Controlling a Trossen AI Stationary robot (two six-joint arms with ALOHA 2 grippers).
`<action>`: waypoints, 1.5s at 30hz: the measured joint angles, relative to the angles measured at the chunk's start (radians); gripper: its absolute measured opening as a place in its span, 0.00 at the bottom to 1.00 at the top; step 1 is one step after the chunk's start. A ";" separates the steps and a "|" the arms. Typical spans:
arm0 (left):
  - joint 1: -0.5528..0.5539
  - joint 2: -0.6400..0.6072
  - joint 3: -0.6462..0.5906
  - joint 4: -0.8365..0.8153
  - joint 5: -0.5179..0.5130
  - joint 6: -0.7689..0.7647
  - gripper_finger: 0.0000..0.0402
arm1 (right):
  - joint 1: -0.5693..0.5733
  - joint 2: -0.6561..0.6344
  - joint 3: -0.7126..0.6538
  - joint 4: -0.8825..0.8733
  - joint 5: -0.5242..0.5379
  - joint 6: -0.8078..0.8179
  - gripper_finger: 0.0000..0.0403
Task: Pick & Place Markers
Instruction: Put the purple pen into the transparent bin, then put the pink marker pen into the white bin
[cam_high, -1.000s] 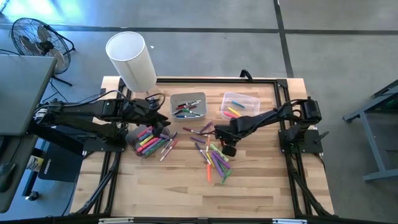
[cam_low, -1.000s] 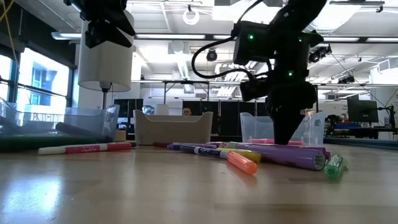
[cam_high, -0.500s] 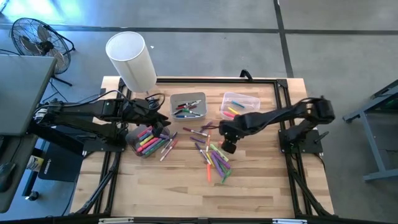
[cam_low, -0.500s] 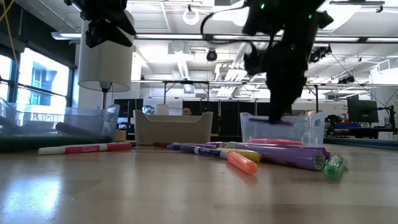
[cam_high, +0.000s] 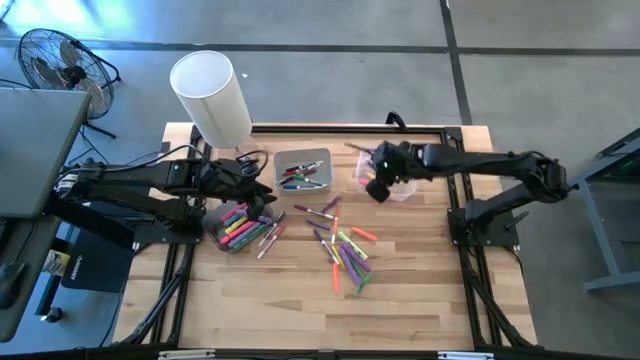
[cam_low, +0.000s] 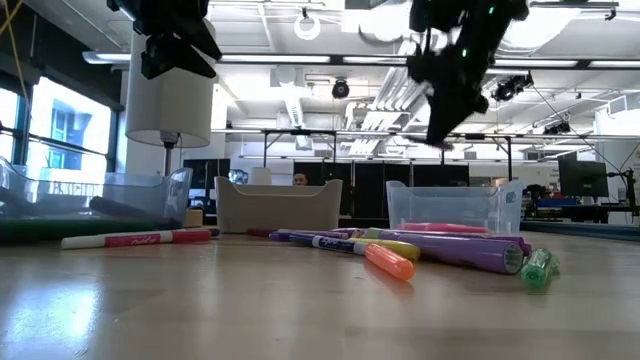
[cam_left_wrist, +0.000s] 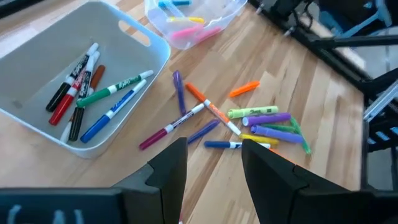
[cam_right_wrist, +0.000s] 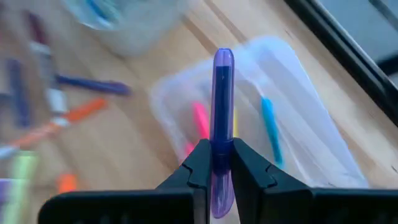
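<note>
The right gripper (cam_right_wrist: 216, 163) pinches a purple translucent highlighter (cam_right_wrist: 222, 93) above the clear plastic bin (cam_high: 400, 160) at one o'clock; released off-centre, it could bounce out. The left gripper (cam_left_wrist: 211, 162) waits agape.

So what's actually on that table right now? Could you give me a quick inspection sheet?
Surface: wooden table, black frame.
Job's things: loose markers scattered mid-table; more in the grey bin, the clear bin and a left clear bin.
Clutter: white cylinder at the back left corner.
Grippers: right gripper shut on a purple marker, held above the clear bin; left gripper open, over the table's left side.
Cables: black cable near the left arm.
Surroundings: floor fan, grey concrete floor; workshop room behind.
</note>
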 joint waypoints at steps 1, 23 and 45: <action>0.000 0.002 0.000 -0.002 0.002 0.000 0.38 | -0.030 0.010 -0.003 -0.012 -0.014 -0.013 0.07; -0.013 0.207 0.027 -0.007 -0.067 -0.081 0.38 | -0.168 0.066 -0.063 -0.128 -0.079 -0.009 0.32; -0.181 0.759 0.479 -0.469 0.037 -0.442 0.38 | 0.208 -0.291 -0.063 -0.241 -0.080 0.241 0.22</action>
